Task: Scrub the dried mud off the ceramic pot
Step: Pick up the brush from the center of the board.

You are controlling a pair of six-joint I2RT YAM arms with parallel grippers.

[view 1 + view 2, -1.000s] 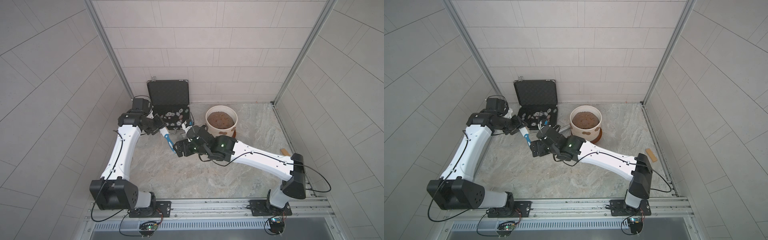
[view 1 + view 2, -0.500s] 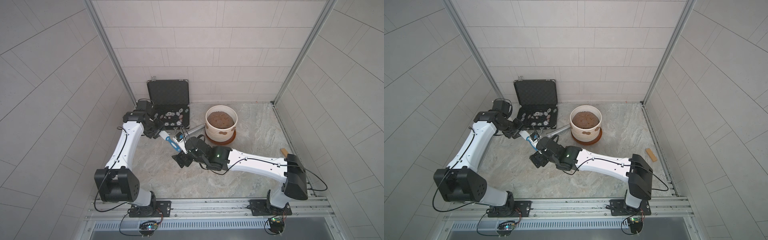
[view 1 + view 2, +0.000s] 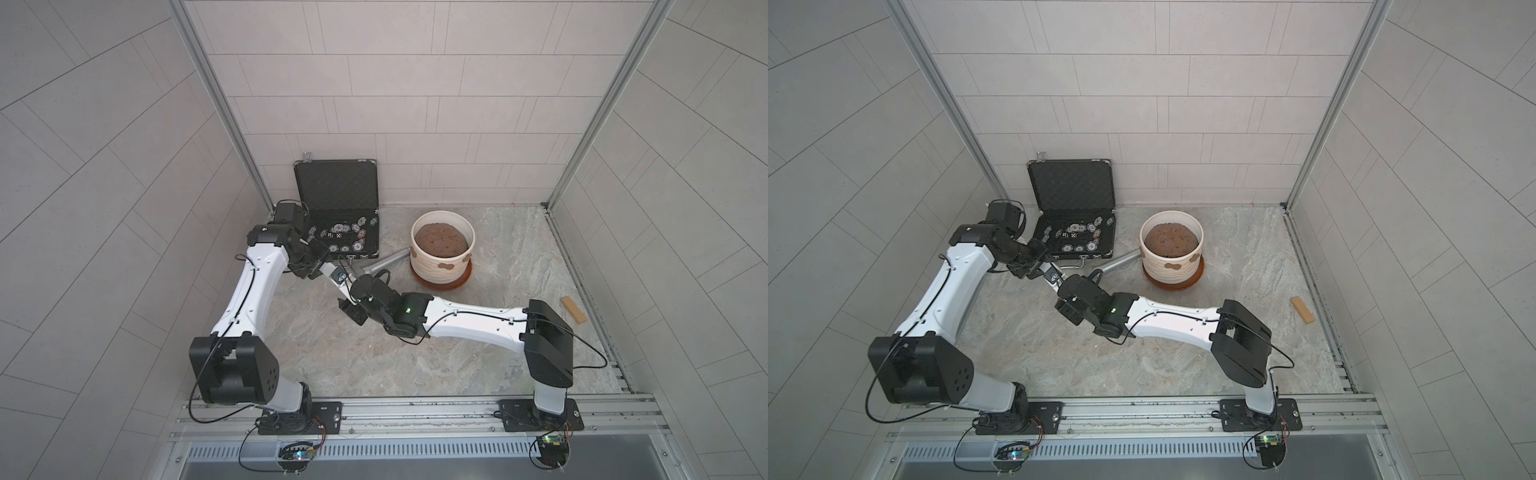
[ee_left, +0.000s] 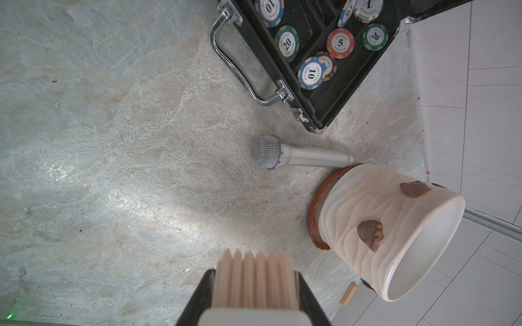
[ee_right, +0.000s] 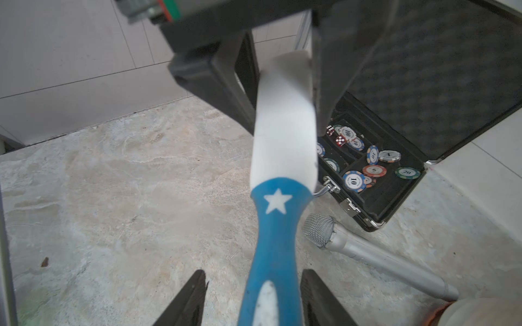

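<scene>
The cream ribbed ceramic pot (image 3: 432,272) (image 3: 1160,274) (image 4: 353,203) stands on a reddish-brown saucer (image 3: 440,286) and holds soil. Brown dried mud patches (image 3: 446,266) (image 3: 1172,266) (image 4: 370,232) sit on its wall, one (image 4: 415,188) nearer the rim. My left gripper (image 3: 322,270) (image 4: 254,272) (image 5: 284,76) is shut on the white head of a brush (image 3: 337,277) (image 5: 275,225), bristles pointing out. My right gripper (image 3: 352,296) (image 3: 1068,293) (image 5: 252,275) straddles the brush's blue handle; a gap shows on each side of it. Both are left of the pot.
A silver microphone (image 3: 384,264) (image 4: 299,155) (image 5: 367,254) lies between the brush and the pot. An open black case (image 3: 338,208) (image 4: 333,93) of poker chips leans against the back wall. A small wooden block (image 3: 573,309) lies by the right wall.
My right jaws have narrowed around the brush handle, and the right wrist has shifted left and nearer the front. The left arm's elbow has swung; the brush has stayed in its grip.
</scene>
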